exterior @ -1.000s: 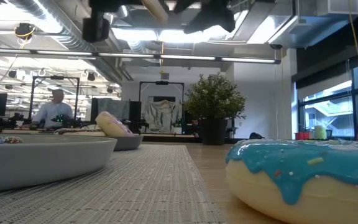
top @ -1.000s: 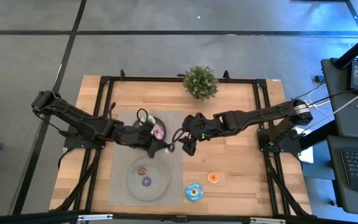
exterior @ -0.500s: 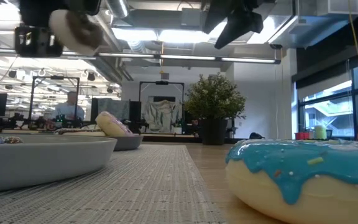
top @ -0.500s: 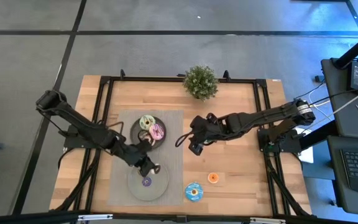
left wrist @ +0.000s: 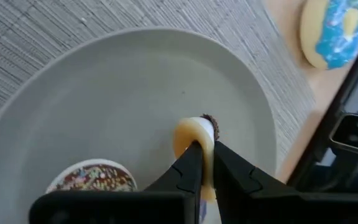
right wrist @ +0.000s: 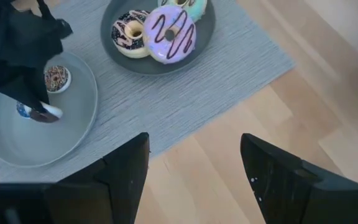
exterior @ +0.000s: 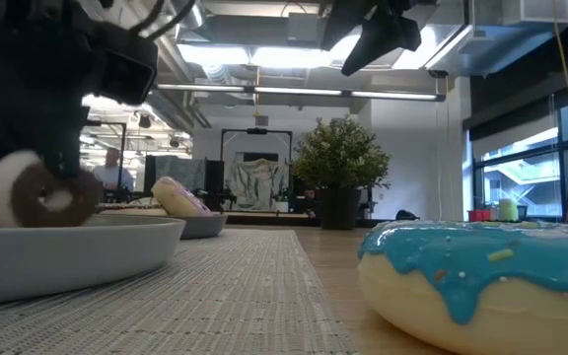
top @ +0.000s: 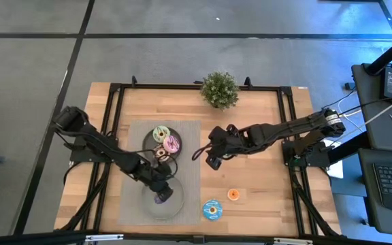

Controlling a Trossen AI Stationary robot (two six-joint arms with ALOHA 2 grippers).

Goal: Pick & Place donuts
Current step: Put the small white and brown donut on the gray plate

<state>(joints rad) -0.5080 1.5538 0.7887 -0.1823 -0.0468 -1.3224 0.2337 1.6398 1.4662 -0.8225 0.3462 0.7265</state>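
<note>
My left gripper point(top: 163, 190) is over the near grey plate point(top: 150, 204), shut on a mini dark-brown-glazed donut point(exterior: 42, 192). A sprinkled brown mini donut point(left wrist: 92, 177) lies flat on that plate, and a purple mini point(top: 160, 199) shows just under the gripper. The far plate point(right wrist: 114, 53) holds the green point(right wrist: 191, 6), pink-striped point(right wrist: 169, 31) and chocolate-white point(right wrist: 129, 31) donuts. The blue donut point(top: 211, 209) and the orange mini point(top: 233, 194) lie on bare wood. My right gripper point(right wrist: 194, 180) hangs open above the table, right of the mat. My left gripper pinches the mini dark brown donut between its two fingers, one on each flat face, at the ring's upper part point(left wrist: 194, 134). The fingers come from above, pointing down. The donut stands on edge below them, low inside the near plate; whether it touches the plate cannot be told.
A grey woven mat point(top: 192, 180) lies under both plates. A small potted plant point(top: 219, 90) stands at the table's far edge. Bare wood stretches right of the mat, around the blue and orange donuts. A person sits far off in the room point(exterior: 116, 168).
My left gripper has travelled from beside the far plate toward the table's near edge and down into the near plate, carrying the mini donut, which now hangs at the plate's rim height. My right gripper drew back a little toward the right early on, then kept still.
</note>
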